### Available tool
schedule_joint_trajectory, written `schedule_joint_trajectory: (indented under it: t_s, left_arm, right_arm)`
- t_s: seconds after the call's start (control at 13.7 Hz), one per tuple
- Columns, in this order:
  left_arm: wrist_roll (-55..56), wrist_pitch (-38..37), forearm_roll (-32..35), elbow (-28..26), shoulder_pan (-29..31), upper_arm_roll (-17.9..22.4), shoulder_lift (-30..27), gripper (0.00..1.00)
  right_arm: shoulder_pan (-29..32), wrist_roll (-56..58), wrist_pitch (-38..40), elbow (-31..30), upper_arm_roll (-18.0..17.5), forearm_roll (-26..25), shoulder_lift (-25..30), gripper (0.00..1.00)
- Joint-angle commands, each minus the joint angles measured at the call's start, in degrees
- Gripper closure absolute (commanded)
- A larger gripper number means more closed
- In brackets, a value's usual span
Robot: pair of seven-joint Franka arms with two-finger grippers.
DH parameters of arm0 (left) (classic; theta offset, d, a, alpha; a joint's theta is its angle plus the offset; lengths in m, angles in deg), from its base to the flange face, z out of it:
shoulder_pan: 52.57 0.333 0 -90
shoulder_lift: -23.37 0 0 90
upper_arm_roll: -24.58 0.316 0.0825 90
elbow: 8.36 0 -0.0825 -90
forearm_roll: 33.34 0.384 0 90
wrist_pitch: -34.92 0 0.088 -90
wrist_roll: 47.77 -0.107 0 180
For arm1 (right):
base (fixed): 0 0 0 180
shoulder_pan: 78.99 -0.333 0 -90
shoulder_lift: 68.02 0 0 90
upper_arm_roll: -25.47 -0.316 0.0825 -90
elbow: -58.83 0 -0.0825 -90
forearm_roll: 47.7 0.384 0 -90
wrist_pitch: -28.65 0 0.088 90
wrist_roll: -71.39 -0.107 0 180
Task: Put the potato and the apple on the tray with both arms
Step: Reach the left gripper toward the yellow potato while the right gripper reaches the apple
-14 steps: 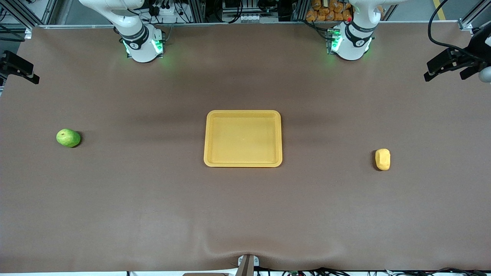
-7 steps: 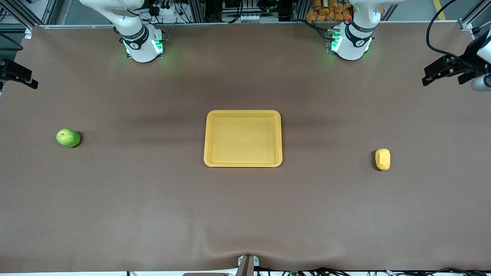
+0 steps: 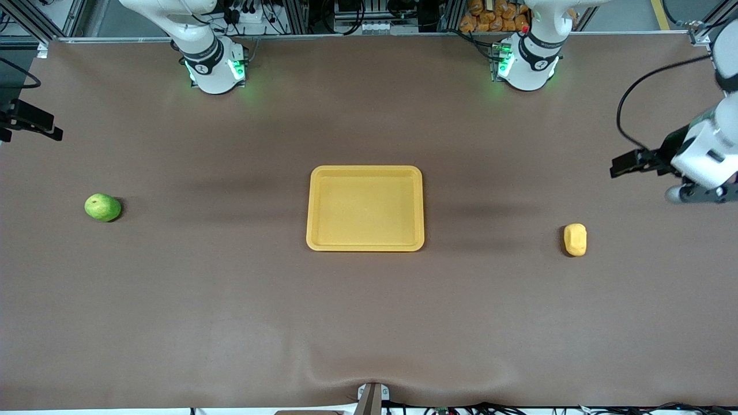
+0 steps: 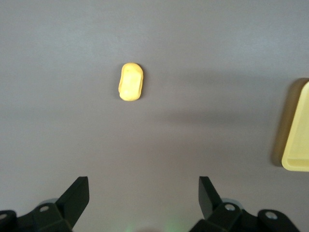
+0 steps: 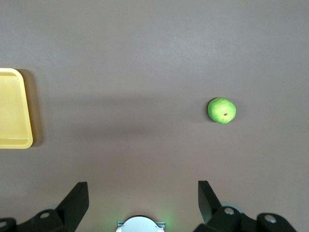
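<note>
We see the tray [image 3: 365, 208] at the centre of the front frame with nothing in it, the apple [image 3: 102, 207] at mid-left and the potato [image 3: 575, 239] at right, just below mid-height, each lying apart on the table [image 3: 369, 311]. At the right edge the left gripper [image 4: 144, 194] hangs in the air over bare table, its fingers [image 4: 77, 192] spread wide and empty. The right gripper [image 5: 143, 195] shows only at the left edge, upper part, likewise spread and holding nothing.
</note>
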Motion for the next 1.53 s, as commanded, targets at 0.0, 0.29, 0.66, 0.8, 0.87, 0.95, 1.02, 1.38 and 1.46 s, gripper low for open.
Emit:
schedule_joint_trajectory:
  t_s: [0.0, 0.29, 0.66, 0.8, 0.87, 0.95, 1.02, 1.38, 1.46]
  left_arm:
    - [-0.8, 3.8, 1.0, -1.9, 1.6, -0.5, 2.4, 0.0]
    - [-1.2, 15.7, 1.1, -9.6, 2.6, -0.5, 4.0, 0.0]
    - [-1.5, 20.1, 7.9, -10.5, 2.7, -0.8, 9.8, 0.0]
    - [-1.5, 22.3, 7.9, -10.8, 2.8, -0.8, 11.8, 0.0]
    - [-1.5, 23.3, 7.9, -10.9, 2.9, -0.8, 12.7, 0.0]
    - [-1.5, 24.1, 7.9, -11.2, 2.8, -0.8, 13.3, 0.0]
    - [-1.5, 25.1, 8.0, -11.2, 2.8, -0.8, 14.0, 0.0]
    - [-2.2, 34.1, 11.4, -11.2, 4.5, -0.6, 19.6, 0.0]
    - [-2.2, 35.3, 12.5, -11.2, 5.2, -0.6, 20.4, 0.0]
  right_arm:
    - [1.0, -0.4, 0.3, 1.2, -0.5, -0.1, -1.6, 0.0]
    - [1.6, -0.4, 0.2, 1.2, -0.5, -0.2, -3.8, 0.0]
    - [3.7, -0.3, -0.3, 1.2, -0.4, -0.5, -7.0, 0.0]
    - [5.0, -0.2, -0.7, 1.2, -0.3, -0.7, -8.9, 0.0]
    - [5.5, -0.2, -0.7, 1.2, -0.3, -1.3, -9.8, 0.0]
    - [5.6, -0.2, -1.1, 1.2, -0.3, -2.6, -10.5, 0.0]
    - [5.7, -0.2, -1.4, 1.1, -0.3, -3.3, -10.9, 0.0]
    - [7.0, -0.2, -1.9, 0.7, -0.2, -4.9, -13.2, 0.0]
    - [7.2, -0.3, -2.1, 0.6, -0.2, -5.1, -13.7, 0.0]
